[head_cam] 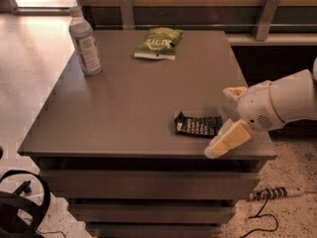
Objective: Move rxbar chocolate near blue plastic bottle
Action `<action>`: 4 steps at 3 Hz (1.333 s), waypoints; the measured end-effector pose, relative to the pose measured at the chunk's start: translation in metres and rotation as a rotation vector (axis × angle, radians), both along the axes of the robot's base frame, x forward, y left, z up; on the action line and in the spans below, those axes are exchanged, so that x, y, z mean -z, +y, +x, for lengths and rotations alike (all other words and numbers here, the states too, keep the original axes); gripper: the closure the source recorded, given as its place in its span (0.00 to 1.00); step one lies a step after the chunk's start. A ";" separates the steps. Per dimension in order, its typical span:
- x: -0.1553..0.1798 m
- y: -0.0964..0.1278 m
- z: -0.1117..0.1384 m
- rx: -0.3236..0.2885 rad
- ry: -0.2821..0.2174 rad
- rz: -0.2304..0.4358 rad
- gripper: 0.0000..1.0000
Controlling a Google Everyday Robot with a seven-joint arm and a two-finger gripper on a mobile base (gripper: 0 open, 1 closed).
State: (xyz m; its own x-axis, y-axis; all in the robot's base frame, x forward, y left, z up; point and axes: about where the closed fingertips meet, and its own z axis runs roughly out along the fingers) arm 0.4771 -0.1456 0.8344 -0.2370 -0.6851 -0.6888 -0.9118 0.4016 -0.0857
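The rxbar chocolate (197,125), a flat black wrapper with white print, lies on the grey table (129,103) near its front right corner. The blue plastic bottle (84,42) stands upright at the far left of the table, well away from the bar. My gripper (222,122) comes in from the right on a white arm. It is open, with one yellow finger (235,91) behind the bar's right end and the other (228,139) in front of it. It holds nothing.
A green snack bag (157,42) lies at the back middle of the table. A wooden wall with metal brackets (262,14) runs behind. Drawers sit below the tabletop. Cables (270,195) and a black wheel (20,207) lie on the floor.
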 end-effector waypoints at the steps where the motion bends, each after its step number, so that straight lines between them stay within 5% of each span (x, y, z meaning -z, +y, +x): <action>1: 0.008 0.011 0.006 0.002 -0.003 0.041 0.00; 4: 0.024 0.028 0.026 0.001 -0.008 0.126 0.00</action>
State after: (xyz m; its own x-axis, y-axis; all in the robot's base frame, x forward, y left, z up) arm 0.5034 -0.1176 0.8106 -0.2321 -0.5928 -0.7712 -0.9108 0.4107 -0.0416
